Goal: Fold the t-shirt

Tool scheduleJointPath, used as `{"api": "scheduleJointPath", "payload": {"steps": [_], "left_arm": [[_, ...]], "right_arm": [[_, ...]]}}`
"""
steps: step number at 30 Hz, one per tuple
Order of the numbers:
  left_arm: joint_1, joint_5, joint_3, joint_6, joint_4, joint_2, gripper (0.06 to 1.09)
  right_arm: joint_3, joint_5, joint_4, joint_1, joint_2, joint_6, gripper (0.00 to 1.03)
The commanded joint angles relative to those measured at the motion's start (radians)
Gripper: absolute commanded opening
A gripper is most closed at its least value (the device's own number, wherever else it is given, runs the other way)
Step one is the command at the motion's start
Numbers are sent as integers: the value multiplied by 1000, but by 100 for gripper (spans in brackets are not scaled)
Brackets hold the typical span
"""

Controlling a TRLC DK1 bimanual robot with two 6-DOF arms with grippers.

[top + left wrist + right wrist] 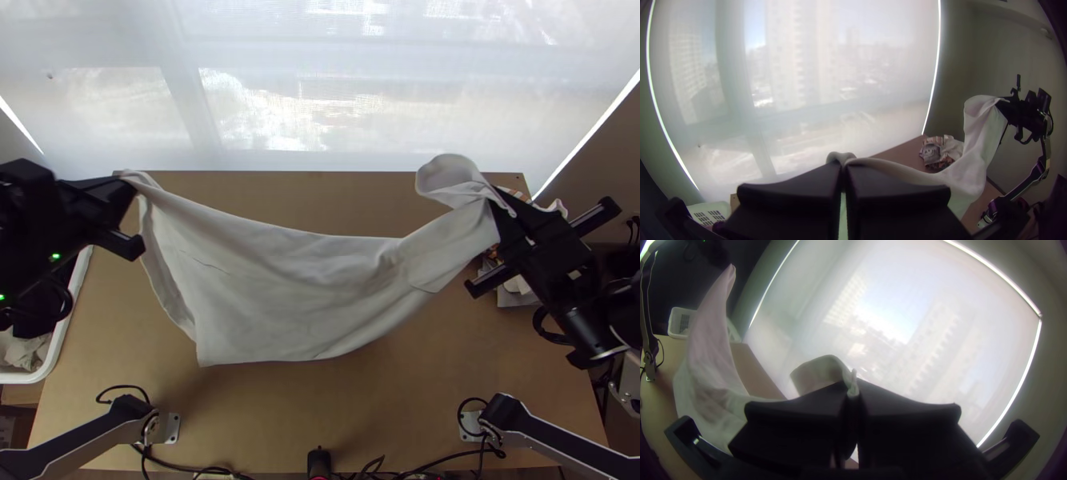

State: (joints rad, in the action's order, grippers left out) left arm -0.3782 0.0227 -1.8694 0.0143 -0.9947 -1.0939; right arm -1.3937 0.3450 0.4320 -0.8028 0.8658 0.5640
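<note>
White and rigid-walled, a slotted bin stands to the left of the t-shirt, holding crumpled pale cloth; how many pieces it contains, you cannot tell. Next, at the shirt's far left end, your left gripper pinches a bit of the fabric between its wide black fingers, brought together on it. The t-shirt itself, soft, off-white and plain, hangs between your two grippers above the light wooden table, its upper edge sagging in a shallow curve, its body creased with slanting folds and its lower edge drooping toward you. Whether that edge touches the wood, you cannot tell. At the shirt's right end, your right gripper clamps a gathered part of the fabric, black fingers closed on it, while a rounded flap of the same cloth curls out beside them. Farther right of the shirt, a loose heap of fabrics sits on the table, bunched and wrinkled, grey and white with patterned and brownish patches. Beyond the shirt, you face a translucent pale blind, smooth and backlit by daylight.
</note>
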Motion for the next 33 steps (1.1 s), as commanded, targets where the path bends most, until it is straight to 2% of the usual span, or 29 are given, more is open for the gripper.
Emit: {"api": "scheduleJointPath", "payload": {"steps": [1, 8, 14, 24, 28, 33], "left_arm": [[-119, 3, 322, -8, 107, -20, 9], [-90, 5, 621, 53, 314, -98, 9], [-27, 6, 724, 92, 475, -233, 9], [16, 8, 664, 92, 689, -482, 9], [28, 8, 584, 81, 763, -569, 9], [24, 8, 441, 58, 815, -695, 9]], "right_arm": [[127, 3, 1, -27, 35, -47, 2], [292, -8, -128, 27, 87, -50, 2], [397, -26, -162, 73, 84, -50, 2], [502, -130, -190, 352, 52, -33, 2], [519, -133, -203, 401, 50, -33, 2], [542, -132, -231, 407, 45, -49, 2]]}}
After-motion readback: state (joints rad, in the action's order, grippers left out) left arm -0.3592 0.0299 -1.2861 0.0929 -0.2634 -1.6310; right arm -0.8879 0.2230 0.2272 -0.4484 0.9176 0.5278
